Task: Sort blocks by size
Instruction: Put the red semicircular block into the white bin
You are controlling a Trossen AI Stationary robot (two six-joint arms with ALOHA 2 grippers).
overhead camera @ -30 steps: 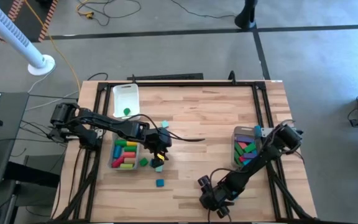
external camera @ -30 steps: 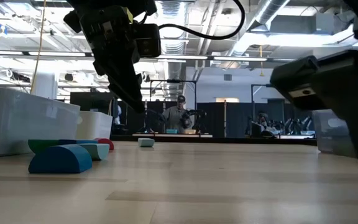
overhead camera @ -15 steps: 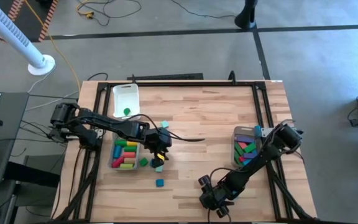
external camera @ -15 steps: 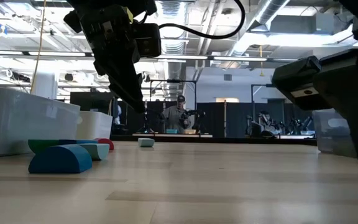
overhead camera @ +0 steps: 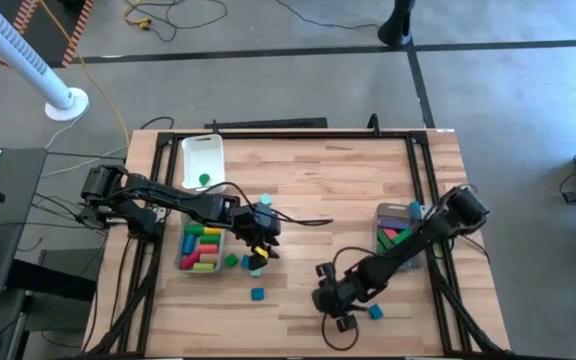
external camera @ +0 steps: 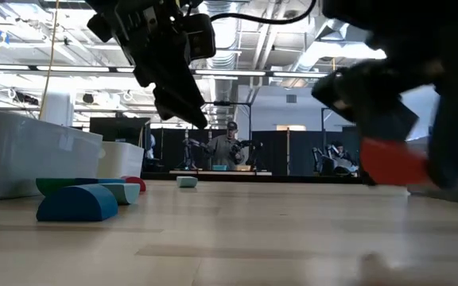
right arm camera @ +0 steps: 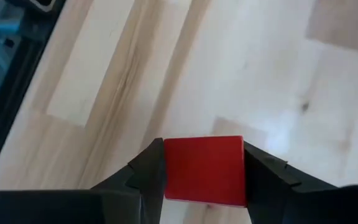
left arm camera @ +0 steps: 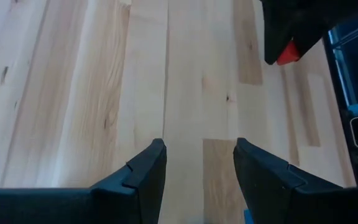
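My right gripper (overhead camera: 330,300) hangs over the table's near middle, shut on a red block (right arm camera: 204,169). The low view shows that block (external camera: 392,163) clear of the table. My left gripper (overhead camera: 264,240) stands open above the loose blocks at the left, bare wood between its fingers (left arm camera: 197,162). Under and near it lie a green block (overhead camera: 231,260) and two teal blocks (overhead camera: 256,270) (overhead camera: 257,294). Another blue block (overhead camera: 375,312) lies flat near the front edge, beside my right arm. My right gripper pinches the red block by two opposite sides (right arm camera: 169,169), one finger on each. The fingers slant down from above. The block is lifted clear of the table and sits square between the fingers.
A clear bin (overhead camera: 182,262) with several coloured blocks stands at the left, a second bin (overhead camera: 381,211) with blocks at the right. A white tray (overhead camera: 202,150) holding a green block lies at the far left. Bare wood fills the table's middle.
My right gripper has risen and gone toward the table's far edge and a little left, carrying the red block clear of the table; the blue block near the front edge now shows beside the arm. My left gripper has tipped slightly upward in place.
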